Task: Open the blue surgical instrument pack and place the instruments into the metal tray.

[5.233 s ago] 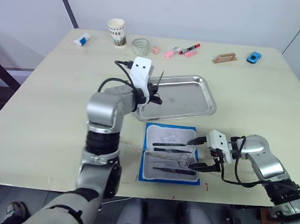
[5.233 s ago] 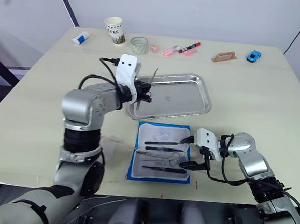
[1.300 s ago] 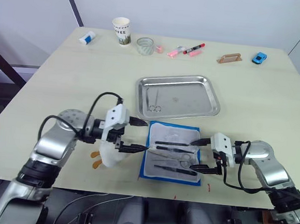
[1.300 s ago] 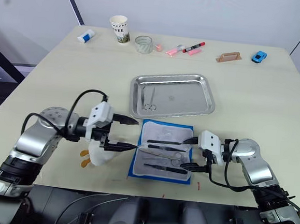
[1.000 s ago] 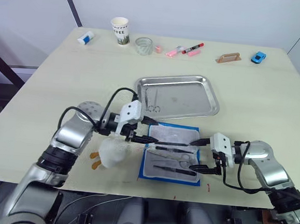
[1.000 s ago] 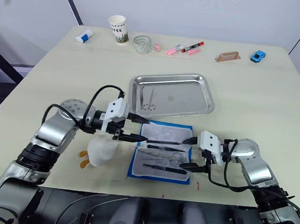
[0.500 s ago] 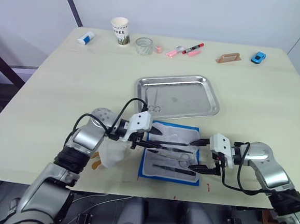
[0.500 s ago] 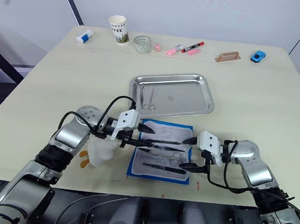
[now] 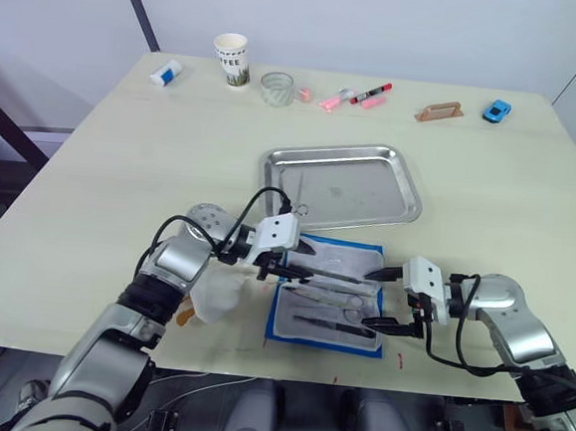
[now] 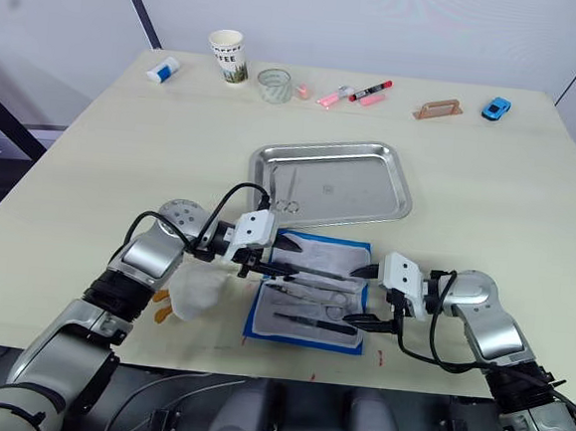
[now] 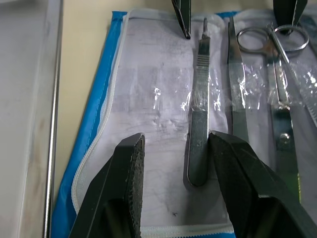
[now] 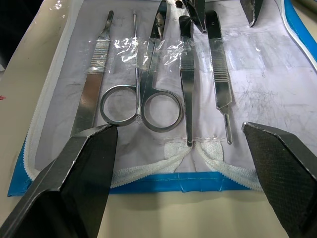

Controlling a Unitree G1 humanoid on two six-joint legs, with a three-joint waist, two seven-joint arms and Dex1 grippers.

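Two end effectors reach into the flat blue surgical instrument pack (image 9: 327, 293), lying open beside the shiny steel tray (image 9: 338, 185): left end effector (image 11: 174, 163) spread around a scalpel handle (image 11: 198, 106), right end effector (image 12: 184, 158) wide apart

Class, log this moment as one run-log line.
pack: open | tray: one scissors | left gripper: open over scalpel handle | right gripper: open at pack edge

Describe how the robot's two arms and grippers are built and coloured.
Both arms are silver-grey metal with rounded joint housings and black rings. Each ends in a white block, looped by a black cable, carrying two black tapered fingers: left gripper, right gripper. The finger pads look finely textured.
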